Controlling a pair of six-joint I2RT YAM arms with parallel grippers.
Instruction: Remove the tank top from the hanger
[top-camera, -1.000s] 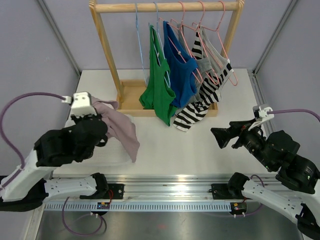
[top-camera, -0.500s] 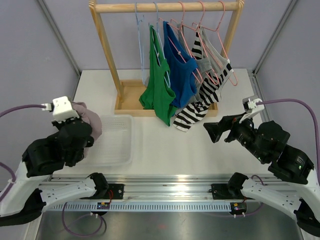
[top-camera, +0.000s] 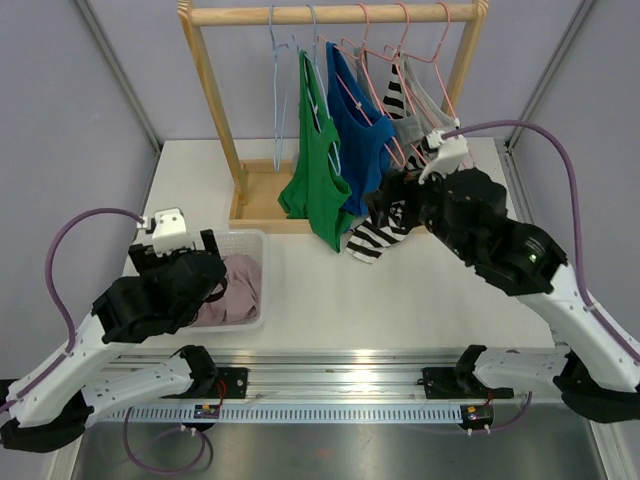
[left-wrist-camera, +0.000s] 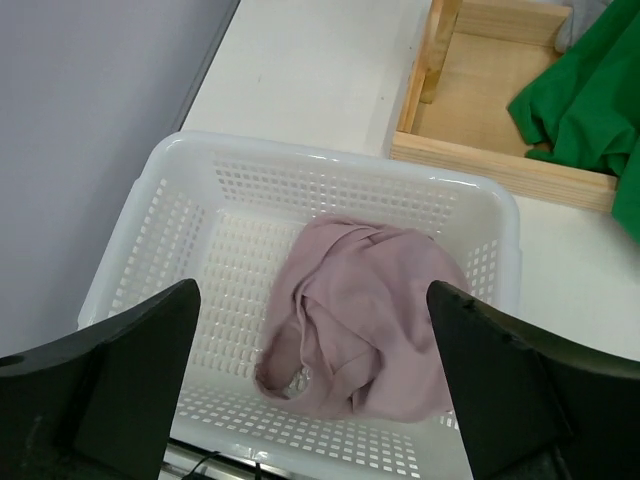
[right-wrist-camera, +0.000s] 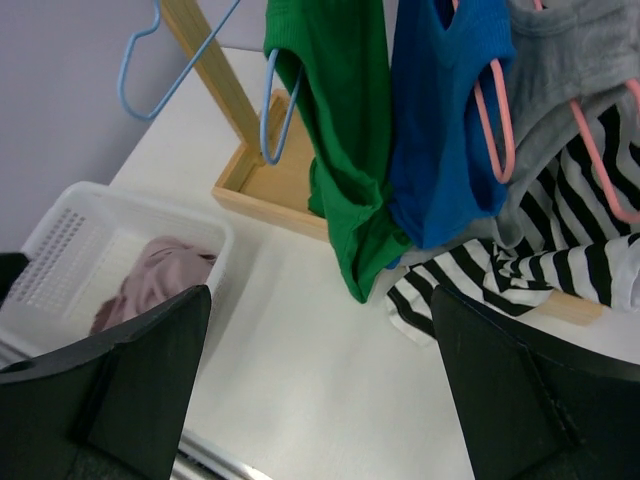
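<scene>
— Where do we have our left tool?
— Well above the table, to the near left of the rack. It points forward, fingers spread wide, gripping nothing.
— And our right tool?
— That arm reaches forward toward the rack's right side, fingers just as wide.

We're looking down on a flat white tabletop, closed in by plain pale lilac wall panels. Slanted grey metal struts run up both back corners. At the back stands a light wooden clothes rack on its tray base. Along the near edge a silver aluminium rail catches a bright glare, with a brushed steel sheet below it.
</scene>
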